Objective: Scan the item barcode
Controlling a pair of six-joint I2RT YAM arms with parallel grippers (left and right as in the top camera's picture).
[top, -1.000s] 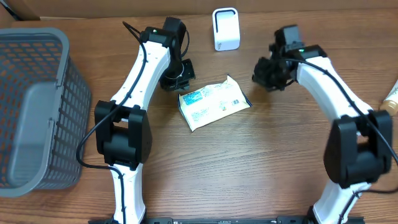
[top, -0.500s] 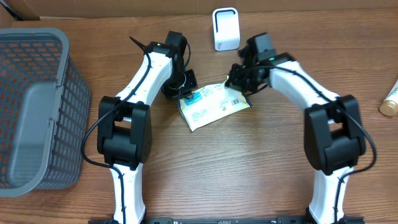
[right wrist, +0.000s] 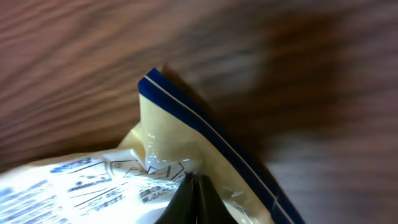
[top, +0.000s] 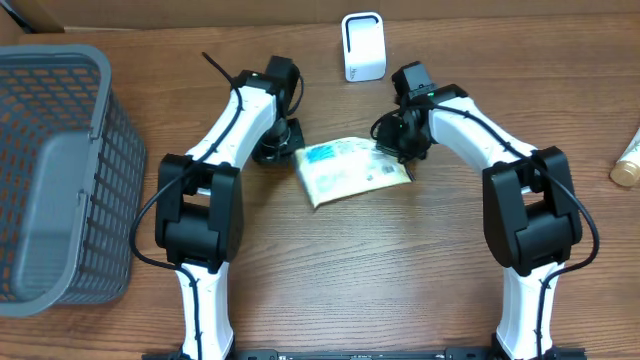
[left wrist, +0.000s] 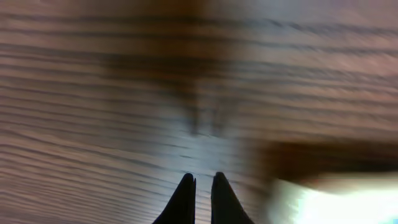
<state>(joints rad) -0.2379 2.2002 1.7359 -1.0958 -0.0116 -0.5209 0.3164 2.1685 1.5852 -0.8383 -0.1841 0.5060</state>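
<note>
Pale shape: blurred, cropped; I cannot identify it.
Packet: lower part cropped in right wrist view.
Tan object: cropped at overhead's right edge.

White-and-blue printed packet, lying flat mid-table, white scanner behind

left claw shut, right claw shut, left arm and right arm bent inward

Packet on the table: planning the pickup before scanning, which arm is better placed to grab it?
Right. The right gripper, shut, sits at the packet corner; the left gripper, also shut, is over bare table beside it. Both need opening first.
</note>
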